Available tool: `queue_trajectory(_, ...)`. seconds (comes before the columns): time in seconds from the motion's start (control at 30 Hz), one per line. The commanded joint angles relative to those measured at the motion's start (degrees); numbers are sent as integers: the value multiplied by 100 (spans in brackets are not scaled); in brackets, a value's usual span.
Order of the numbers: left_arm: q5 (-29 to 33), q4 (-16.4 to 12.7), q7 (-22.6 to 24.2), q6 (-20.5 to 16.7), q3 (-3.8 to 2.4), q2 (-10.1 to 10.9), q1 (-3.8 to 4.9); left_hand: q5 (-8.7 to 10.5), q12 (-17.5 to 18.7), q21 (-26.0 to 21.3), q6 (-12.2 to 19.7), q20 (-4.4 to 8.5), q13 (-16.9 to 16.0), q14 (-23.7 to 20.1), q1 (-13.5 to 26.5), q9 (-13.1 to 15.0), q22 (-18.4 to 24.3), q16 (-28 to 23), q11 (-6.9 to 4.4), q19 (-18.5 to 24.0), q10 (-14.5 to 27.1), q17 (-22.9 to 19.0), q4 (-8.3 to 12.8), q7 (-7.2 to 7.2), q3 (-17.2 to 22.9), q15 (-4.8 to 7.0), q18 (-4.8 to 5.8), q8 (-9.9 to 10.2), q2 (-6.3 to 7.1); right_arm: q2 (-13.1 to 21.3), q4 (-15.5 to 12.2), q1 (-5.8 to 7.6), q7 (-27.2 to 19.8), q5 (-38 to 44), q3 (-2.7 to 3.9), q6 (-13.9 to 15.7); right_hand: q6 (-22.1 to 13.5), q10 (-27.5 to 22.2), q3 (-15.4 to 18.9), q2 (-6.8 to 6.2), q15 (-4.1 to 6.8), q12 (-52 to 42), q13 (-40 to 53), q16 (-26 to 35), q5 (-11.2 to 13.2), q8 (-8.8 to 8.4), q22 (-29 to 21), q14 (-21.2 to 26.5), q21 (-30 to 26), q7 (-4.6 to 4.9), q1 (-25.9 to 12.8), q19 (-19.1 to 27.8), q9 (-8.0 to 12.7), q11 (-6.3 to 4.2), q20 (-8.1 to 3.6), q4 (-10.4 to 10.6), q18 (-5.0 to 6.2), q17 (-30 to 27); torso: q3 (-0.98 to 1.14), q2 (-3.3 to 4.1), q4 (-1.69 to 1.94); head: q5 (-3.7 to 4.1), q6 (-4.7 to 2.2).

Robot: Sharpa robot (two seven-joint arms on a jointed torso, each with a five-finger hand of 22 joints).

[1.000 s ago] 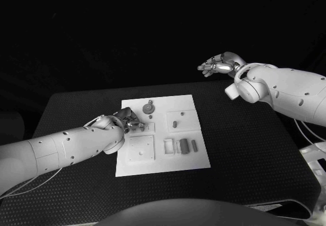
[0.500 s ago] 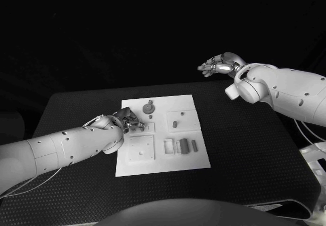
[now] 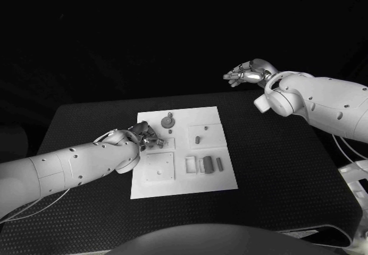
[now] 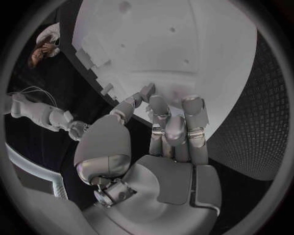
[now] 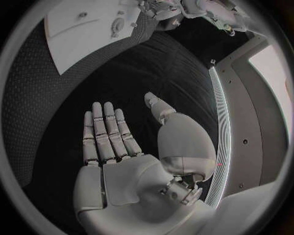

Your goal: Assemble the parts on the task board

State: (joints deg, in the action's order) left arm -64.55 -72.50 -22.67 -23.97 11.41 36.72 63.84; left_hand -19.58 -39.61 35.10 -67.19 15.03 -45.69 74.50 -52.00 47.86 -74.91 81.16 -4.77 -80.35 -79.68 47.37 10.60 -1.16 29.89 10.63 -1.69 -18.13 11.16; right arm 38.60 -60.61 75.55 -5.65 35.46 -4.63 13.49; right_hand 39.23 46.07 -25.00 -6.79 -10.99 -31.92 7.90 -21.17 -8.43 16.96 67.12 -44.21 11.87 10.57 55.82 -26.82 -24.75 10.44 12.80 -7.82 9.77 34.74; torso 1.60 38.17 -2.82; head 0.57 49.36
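Observation:
The white task board [image 3: 218, 119] lies in the middle of the black table. My left hand [image 3: 144, 138] is low over the board's left side; its thumb and fingers [image 4: 158, 105] pinch a small grey part [image 4: 147, 91] against the board [image 4: 202, 54]. A round part with a stem [image 3: 167, 121], a small peg [image 3: 197, 140], a square plate [image 3: 159, 166] and narrow bars [image 3: 207, 163] lie on the board. My right hand [image 3: 247, 74] is raised beyond the table's far right corner. Its fingers [image 5: 105, 128] are apart and hold nothing.
Black table surface [image 3: 284, 175] surrounds the board on all sides. In the right wrist view the board [image 5: 73, 19] lies far off, with my left hand [image 5: 160, 8] at its edge.

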Motion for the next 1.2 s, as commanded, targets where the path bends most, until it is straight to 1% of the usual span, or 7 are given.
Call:
queue_trajectory(0.03, 41, -7, -8, 243, 21, -1, -26, -56, -17, -19, -10, 30, 8, -3, -72, -9, -110, -29, -1, -14, 51, -8, 56, -11, 11, 26, -100, 29, -68, -2, -3, -3, -60, -4, 2, -78, -37, -45, -6, 5, 3, -37, -9, 24, -2, 20, 9, 33, -22, 331, -60, 11, 8, 12, 1, 42, -90, 9, 2, 1, -1, -1, -4)
queue_trajectory(0.13, 41, -7, -18, 253, 21, 4, -26, -184, -20, -16, -21, 27, 10, -3, -108, -13, -112, -28, -1, -15, 50, -8, 126, -10, 10, 25, -95, 41, -136, -6, -2, -3, -60, -4, 2, -81, -37, -45, -6, 5, 3, -38, -10, 25, -2, 20, 10, 33, -23, 331, -60, 11, 9, 12, 1, 43, -90, 10, 2, 2, -3, 0, 0)
queue_trajectory(0.33, 51, -8, -11, 249, 21, 8, -26, -518, -28, -4, -47, 21, 18, 1, -283, -13, -114, -22, -3, -20, 45, -8, 354, -5, 48, 26, -85, 61, -378, -7, 0, -4, -60, -5, 2, -80, -37, -45, -5, 6, 3, -38, -11, 26, -2, 21, 12, 32, -25, 330, -62, 10, 10, 12, 1, 46, -90, 11, 1, 1, -1, 0, 0)
queue_trajectory(0.5, 199, -8, 33, 230, 21, 8, -26, -621, -32, 4, -70, 15, 26, 4, -456, -7, -114, -14, -1, -23, 37, -5, 505, -6, 120, 22, -75, 65, -586, -9, -2, -4, -61, -5, 2, -79, -37, -45, -4, 7, 3, -39, -12, 27, -2, 21, 14, 32, -27, 330, -62, 10, 10, 12, 1, 48, -90, 12, 1, 3, 2, 2, -2)
queue_trajectory(0.53, 236, -6, 34, 226, 21, 8, -26, -607, -32, 4, -76, 13, 28, 5, -476, -6, -113, -13, -1, -22, 35, -5, 511, -6, 140, 20, -73, 65, -599, -10, -2, -4, -61, -5, 2, -78, -37, -45, -4, 7, 3, -39, -12, 27, -2, 21, 14, 32, -28, 330, -63, 10, 10, 12, 1, 49, -90, 12, 1, 2, 1, 0, -1)
queue_trajectory(0.6, 311, -1, 50, 206, 21, 8, -26, -429, -28, 3, -95, 1, 41, 7, -536, -11, -109, -12, 3, -27, 23, -6, 452, -7, 294, 15, -62, 74, -569, -13, 0, -4, -62, -5, 2, -80, -37, -46, -4, 7, 3, -39, -13, 27, -2, 21, 15, 32, -29, 330, -63, 10, 11, 12, 1, 49, -90, 13, 1, 0, 0, -2, -1)
queue_trajectory(1.2, 739, 10, 223, -166, 18, -12, -26, -358, -31, 19, -123, -1, 52, 13, -569, -12, -117, 6, 6, -35, -3, 3, 462, -5, 369, 10, -58, 75, -652, -17, 4, -5, -67, -5, 2, -73, -38, -46, 0, 7, 3, -41, -17, 32, -2, 22, 23, 32, -37, 330, -64, 9, 14, 12, 1, 56, -90, 17, 2, 1, 0, -7, -15)
